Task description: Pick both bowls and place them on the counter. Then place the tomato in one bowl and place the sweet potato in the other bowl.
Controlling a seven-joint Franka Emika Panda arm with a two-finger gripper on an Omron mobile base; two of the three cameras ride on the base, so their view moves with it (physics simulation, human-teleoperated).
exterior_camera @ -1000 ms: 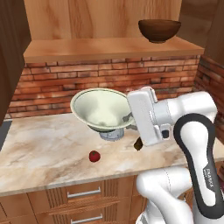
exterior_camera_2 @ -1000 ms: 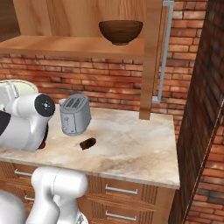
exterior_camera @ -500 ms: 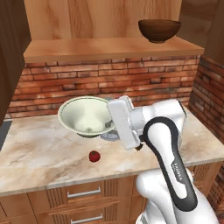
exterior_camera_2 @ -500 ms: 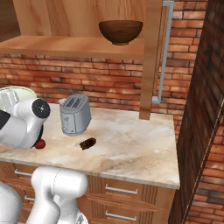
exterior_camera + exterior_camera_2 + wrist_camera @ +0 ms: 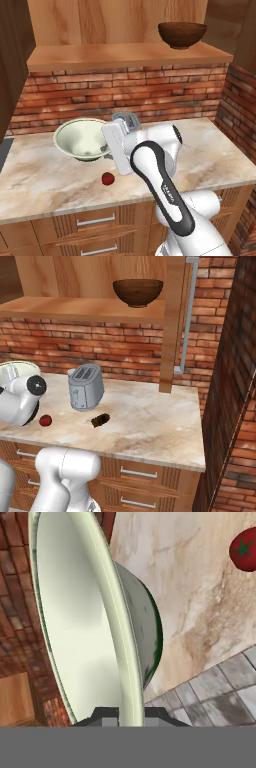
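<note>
So the fingers are clamped on the rim of the white and green bowl, one tip on each side of the rim, which runs edge-on up the middle of the hand view. From the left base view the bowl sits low over the bench, just out in front of the hand; can't tell for sure if its bottom is touching the marble or hanging just above it. The pale greenish inside faces up and a bit toward the camera.

The tomato is on the bench just below and beside the fingers, close to the bowl but apart from it. In the hand view it's off in the top right corner, past the bowl's green outside.

The sweet potato lies on the bench well away from the fingers, on the far side of the arm, in front of the toaster. The tomato and sweet potato are both bare on the marble, neither in a bowl.

The dark brown bowl is up on the wooden shelf, high above the fingers and off to the side, standing upright.
</note>
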